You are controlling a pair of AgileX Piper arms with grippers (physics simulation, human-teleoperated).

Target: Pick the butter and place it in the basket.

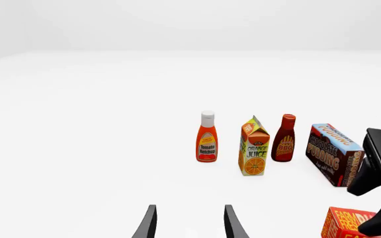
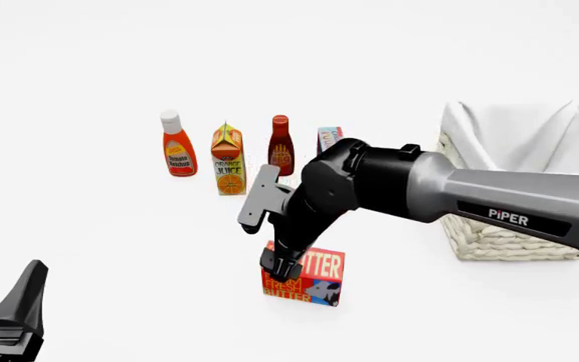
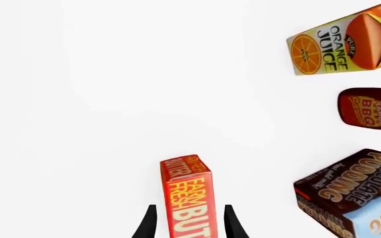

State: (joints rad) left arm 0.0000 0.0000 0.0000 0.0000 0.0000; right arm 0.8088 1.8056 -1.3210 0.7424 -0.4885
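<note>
The butter (image 2: 317,277), a red-orange box with yellow lettering, stands on the white table in front of the other groceries. It also shows in the left wrist view (image 1: 345,224). My right gripper (image 2: 281,268) has come down over its left end. In the right wrist view the open fingers (image 3: 190,208) straddle the butter (image 3: 187,196), with a small gap on each side. The basket (image 2: 511,234), woven wicker with a white cloth lining, stands at the right, behind my right arm. My left gripper (image 1: 189,210) is open and empty, low at the near left (image 2: 13,309).
A row stands behind the butter: tomato ketchup bottle (image 2: 177,147), orange juice carton (image 2: 228,160), BBQ sauce bottle (image 2: 281,147) and chocolate pudding box (image 2: 328,139), partly hidden by my right arm (image 2: 390,185). The pudding box (image 3: 349,196) stands well away from the right gripper.
</note>
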